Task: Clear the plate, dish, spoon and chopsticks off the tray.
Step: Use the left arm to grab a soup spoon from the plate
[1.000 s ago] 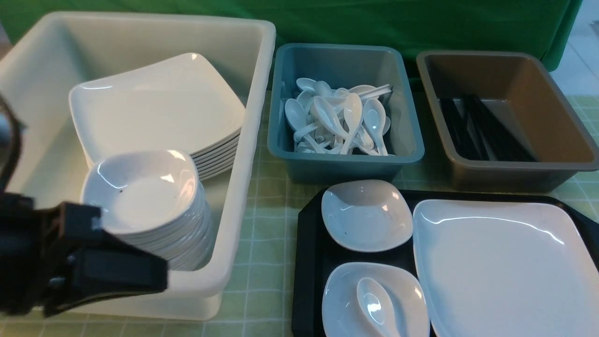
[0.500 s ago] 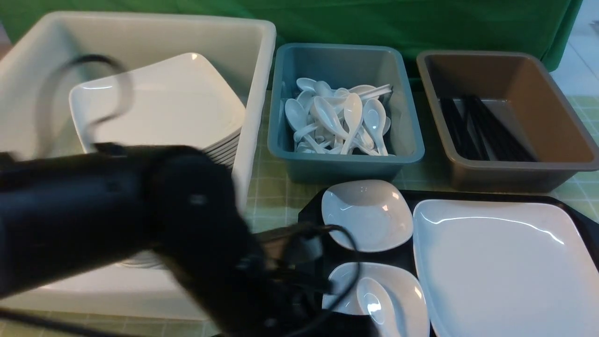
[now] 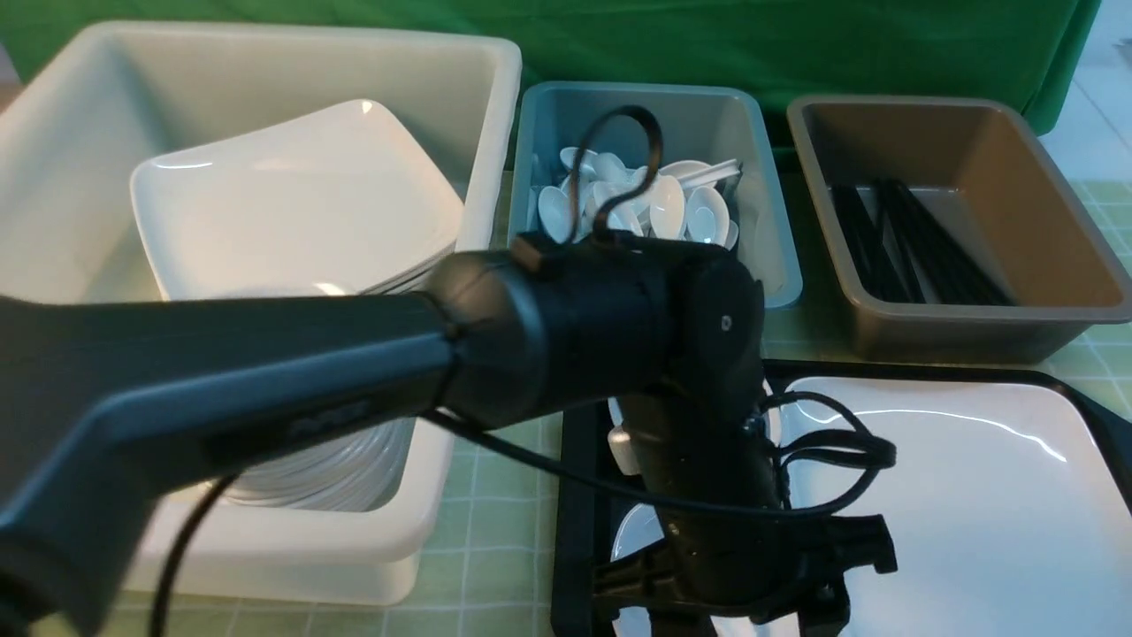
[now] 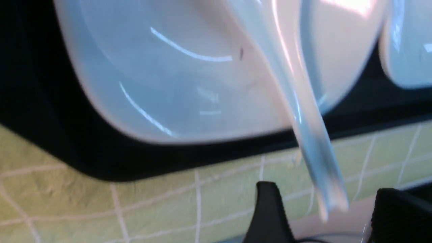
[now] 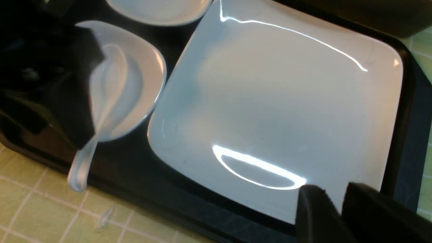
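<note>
Chopsticks (image 3: 920,248) are seen only in the brown tub (image 3: 1052,230) beyond the tray (image 3: 579,531), on which the plate (image 3: 973,513), two dishes (image 5: 148,64) and the spoon (image 4: 303,118), laid in one dish, are left; the left gripper (image 4: 324,206) is spread wide about the spoon handle, and the right gripper (image 5: 341,202) is narrowly parted, empty, over the plate.

**Left arm (image 3: 265,380) crowds the tray (image 3: 579,548)**

It hangs over the small dishes (image 5: 148,71), its cable (image 3: 831,451) looping above the plate (image 3: 973,513), which fills the right side. The spoon tub (image 3: 769,257) and brown tub (image 3: 955,336) stand close behind. Bare bench (image 4: 135,202) lies open along the near edge, under the jutting spoon (image 4: 308,141) handle.
</note>
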You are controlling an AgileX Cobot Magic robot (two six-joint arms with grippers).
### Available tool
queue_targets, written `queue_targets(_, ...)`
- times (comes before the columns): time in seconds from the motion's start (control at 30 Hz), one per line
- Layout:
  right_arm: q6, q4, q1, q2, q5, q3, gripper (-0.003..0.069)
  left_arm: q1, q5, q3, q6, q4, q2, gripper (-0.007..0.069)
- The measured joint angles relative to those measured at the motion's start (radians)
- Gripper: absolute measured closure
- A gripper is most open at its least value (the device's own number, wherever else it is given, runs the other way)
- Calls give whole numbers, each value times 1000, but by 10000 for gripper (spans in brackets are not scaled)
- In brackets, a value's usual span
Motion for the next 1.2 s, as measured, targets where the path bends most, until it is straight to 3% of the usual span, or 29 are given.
queue_targets(0.43, 0, 3, 0, 0, 68, 0, 521, 9, -21, -39, -71, 4, 63, 244)
queue_targets(0.63, 0, 4, 0, 0, 81, 0, 511, 10, -33, -40, -130, 78, 83, 244)
queue_targets(1.07, 0, 4, 0, 0, 94, 0, 492, 10, -104, -42, -138, 134, 118, 244)
queue_targets(1.2, 0, 4, 0, 0, 94, 0, 491, 10, -116, -42, -141, 136, 119, 276)
